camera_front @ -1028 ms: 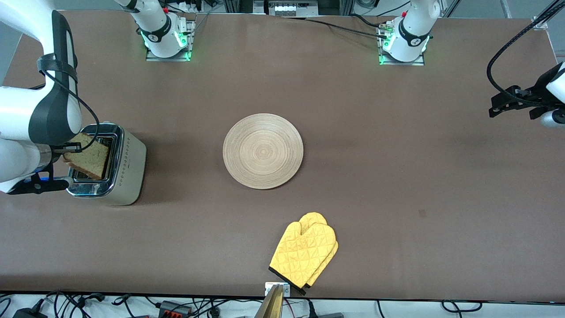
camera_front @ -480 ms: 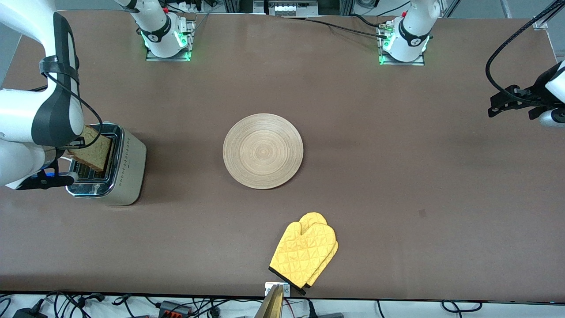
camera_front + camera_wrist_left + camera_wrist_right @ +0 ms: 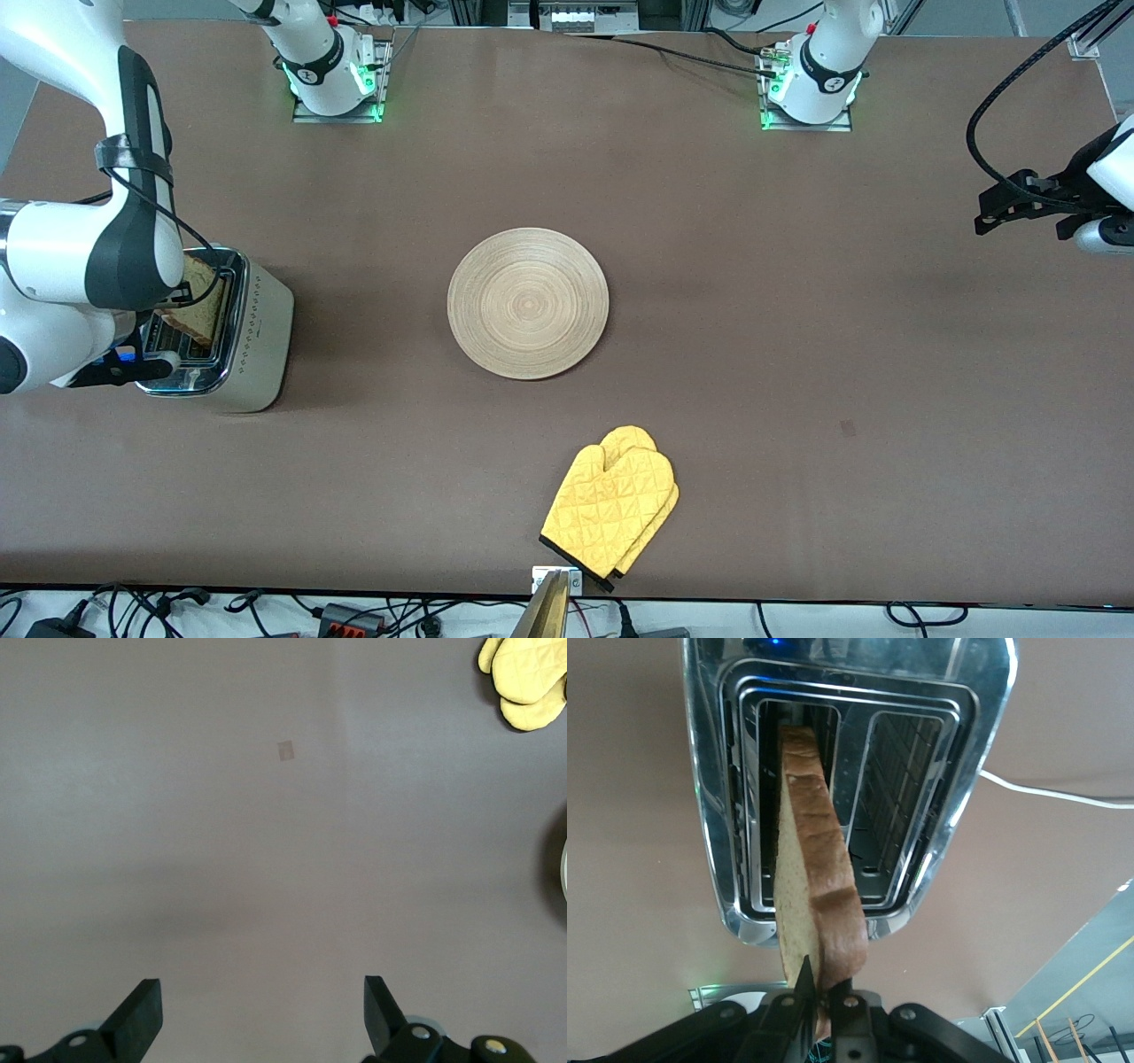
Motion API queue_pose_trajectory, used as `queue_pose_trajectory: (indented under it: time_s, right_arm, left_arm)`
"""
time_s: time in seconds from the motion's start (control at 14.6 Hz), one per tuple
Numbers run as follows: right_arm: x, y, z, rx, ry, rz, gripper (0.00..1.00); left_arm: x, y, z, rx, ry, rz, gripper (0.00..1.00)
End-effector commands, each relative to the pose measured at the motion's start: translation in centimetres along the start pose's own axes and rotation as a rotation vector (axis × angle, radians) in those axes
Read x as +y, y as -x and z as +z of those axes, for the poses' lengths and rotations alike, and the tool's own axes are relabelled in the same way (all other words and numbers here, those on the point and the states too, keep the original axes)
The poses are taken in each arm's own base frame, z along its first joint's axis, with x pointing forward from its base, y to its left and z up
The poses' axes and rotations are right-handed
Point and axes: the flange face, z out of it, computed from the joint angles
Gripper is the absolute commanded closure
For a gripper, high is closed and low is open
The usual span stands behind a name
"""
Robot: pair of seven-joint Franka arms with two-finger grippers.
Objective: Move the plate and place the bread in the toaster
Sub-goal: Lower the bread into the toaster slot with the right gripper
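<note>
Right gripper (image 3: 819,992) clamped on bread (image 3: 811,886), partly down in a toaster (image 3: 939,850) slot. Left gripper (image 3: 261,1014) spread apart, waiting over bare desk (image 3: 797,310). Plate (image 3: 528,303) at desk middle.

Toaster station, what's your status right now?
Right tool shut on bread, over toaster slot. Left tool open, waiting. Plate mid-table. Nothing blocking.

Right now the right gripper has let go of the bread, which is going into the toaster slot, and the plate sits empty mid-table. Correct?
Not quite: the right gripper is shut on the bread, as the right wrist view shows. The rest holds: the bread is going into a slot of the toaster, and the plate sits empty mid-table.
</note>
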Motion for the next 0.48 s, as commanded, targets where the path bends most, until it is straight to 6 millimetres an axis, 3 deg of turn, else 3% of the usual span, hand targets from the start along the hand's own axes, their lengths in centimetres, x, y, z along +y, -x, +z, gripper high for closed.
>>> queue_pose_trajectory:
  time_s: [0.0, 0.07, 0.14, 0.21, 0.41]
  right_arm:
    - [-0.3, -1.0, 0.8, -0.001, -0.015, -0.018, 1.00]
    - [-0.2, -1.2, 1.0, 0.000, -0.015, -0.017, 0.97]
    - [-0.2, -1.2, 1.0, 0.003, -0.015, -0.015, 0.64]
    - [0.0, -1.4, 1.1, 0.010, -0.012, -0.002, 0.04]
    - [0.1, -0.8, -0.4, 0.046, -0.008, 0.005, 0.00]
  left_arm:
    - [0.3, 0.0, -0.7, 0.014, 0.020, -0.009, 0.00]
    - [0.3, 0.0, -0.7, 0.014, 0.020, -0.009, 0.00]
    - [0.3, 0.0, -0.7, 0.012, 0.021, -0.009, 0.00]
    - [0.3, 0.0, -0.7, 0.014, 0.020, -0.009, 0.00]
    - [0.3, 0.0, -0.7, 0.014, 0.020, -0.009, 0.00]
